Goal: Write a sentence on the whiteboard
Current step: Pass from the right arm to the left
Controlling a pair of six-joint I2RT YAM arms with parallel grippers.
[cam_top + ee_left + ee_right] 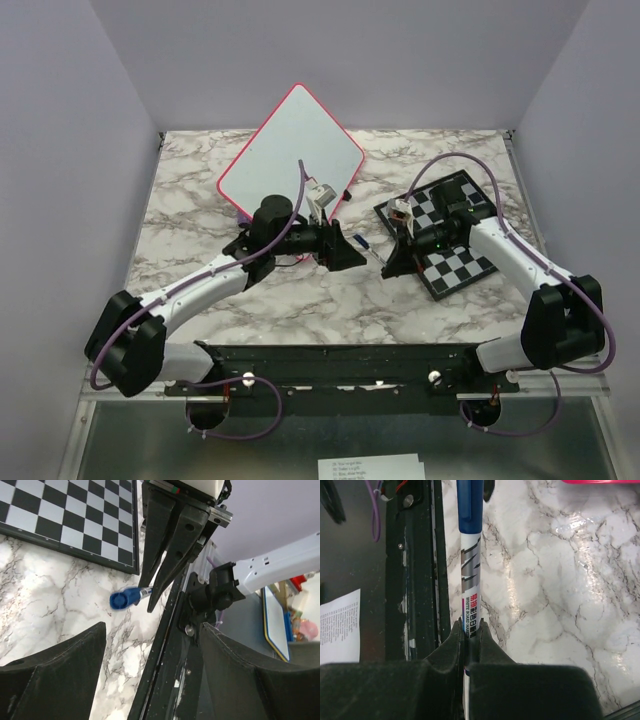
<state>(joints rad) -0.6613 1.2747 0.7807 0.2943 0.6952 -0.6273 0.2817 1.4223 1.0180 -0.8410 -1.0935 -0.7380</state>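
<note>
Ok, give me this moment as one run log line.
right gripper: shut on marker, cap on | left gripper: open, facing cap end | whiteboard: no writing visible

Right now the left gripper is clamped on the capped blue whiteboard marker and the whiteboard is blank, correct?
No. It is the right gripper that is clamped on the capped blue whiteboard marker, as the right wrist view shows; the left gripper is open and holds nothing. The whiteboard is blank, as you say.
</note>
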